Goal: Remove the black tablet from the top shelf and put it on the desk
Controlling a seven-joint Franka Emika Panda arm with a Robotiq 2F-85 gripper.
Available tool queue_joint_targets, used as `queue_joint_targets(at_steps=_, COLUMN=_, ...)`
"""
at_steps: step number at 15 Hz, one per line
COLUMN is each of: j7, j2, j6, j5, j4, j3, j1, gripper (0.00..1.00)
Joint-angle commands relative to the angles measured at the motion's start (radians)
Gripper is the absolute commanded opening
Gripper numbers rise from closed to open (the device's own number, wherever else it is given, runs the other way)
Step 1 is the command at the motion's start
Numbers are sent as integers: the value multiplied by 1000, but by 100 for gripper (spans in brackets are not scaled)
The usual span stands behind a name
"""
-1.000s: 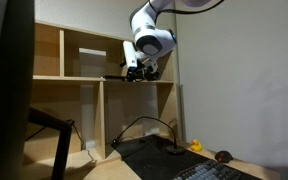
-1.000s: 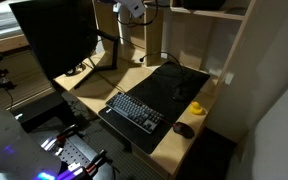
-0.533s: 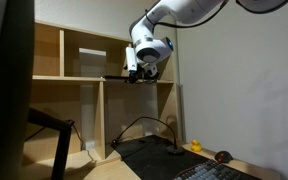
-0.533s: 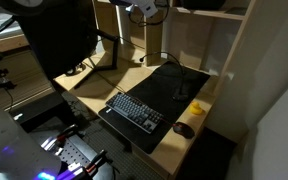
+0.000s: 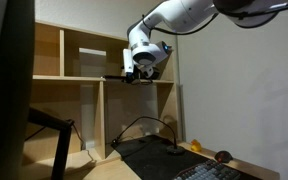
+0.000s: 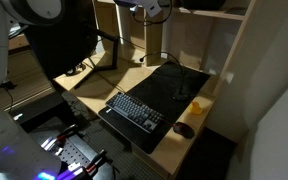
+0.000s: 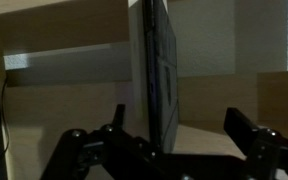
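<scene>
In the wrist view the black tablet (image 7: 156, 70) shows edge-on as a thin dark slab against the pale-wood shelf. My gripper (image 7: 179, 115) is open, one finger (image 7: 116, 125) close beside the tablet's edge and the other (image 7: 246, 128) well apart from it. In an exterior view the gripper (image 5: 134, 72) is at the board of the upper shelf compartment (image 5: 74, 77), at its right end. It also shows at the top edge of an exterior view (image 6: 149, 8). The desk (image 6: 89, 97) lies below. The tablet shows as a thin dark strip in an exterior view.
On the desk lie a black mat (image 6: 179, 80), a keyboard (image 6: 136, 110), a yellow toy (image 6: 197, 107) and a dark mouse (image 6: 184, 130). A large monitor (image 6: 54, 35) stands at the desk's left. A chunky black box (image 6: 219, 4) sits on the shelf. Cables (image 5: 144, 125) hang in the lower compartment.
The arm's upper links have swung further into view and the gripper has shifted slightly left along the shelf. The jaws have stayed open.
</scene>
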Motion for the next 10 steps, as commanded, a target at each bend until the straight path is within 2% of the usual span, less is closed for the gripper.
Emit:
queue_joint_targets(at_steps=1, j7=-2, j2=129, j6=12, j5=-4, j4=184, j3=0, j1=4, gripper=100)
queue_joint_targets(at_steps=5, j7=19, j2=210, j6=13, j5=-25, j4=291, j3=-8, j1=4, gripper=100)
queue_joint_targets(at_steps=6, j7=22, j2=222, j6=9, j5=-29, j4=306, j3=-9, j1=2, gripper=91)
queue_joint_targets(at_steps=7, j7=31, j2=230, j6=4, j5=-39, j4=313, j3=-14, j1=1, gripper=72)
queue_joint_targets(at_steps=8, j7=40, j2=230, j6=-1, j5=-49, j4=310, j3=-20, j1=-2, gripper=66)
queue_joint_targets(at_steps=9, j7=69, j2=218, j6=23, j5=-121, j4=285, j3=35, j1=-33, gripper=58)
queue_joint_targets(at_steps=10, j7=89, j2=192, j6=9, j5=-148, j4=243, j3=39, j1=-40, gripper=58)
